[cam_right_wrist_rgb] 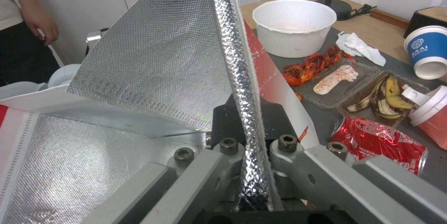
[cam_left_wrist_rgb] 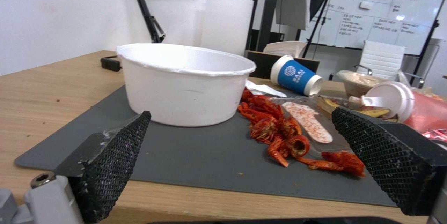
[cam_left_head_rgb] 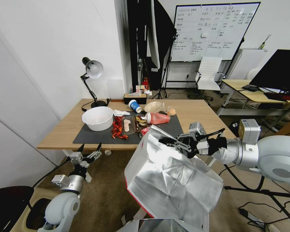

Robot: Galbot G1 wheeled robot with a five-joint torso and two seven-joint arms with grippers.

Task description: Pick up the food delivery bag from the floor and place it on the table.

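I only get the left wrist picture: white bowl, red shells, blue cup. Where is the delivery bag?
Observer: The right tool holds the food delivery bag up at the near edge of the table, foil lining toward the head camera.
Operator: Is it on the table?
Observer: I cannot tell. Most of it hangs in front of the edge, its top beside a crushed red can.
Operator: How is it gripped?
Observer: The tool is shut on the foil rim. The left tool waits open at the table's front.
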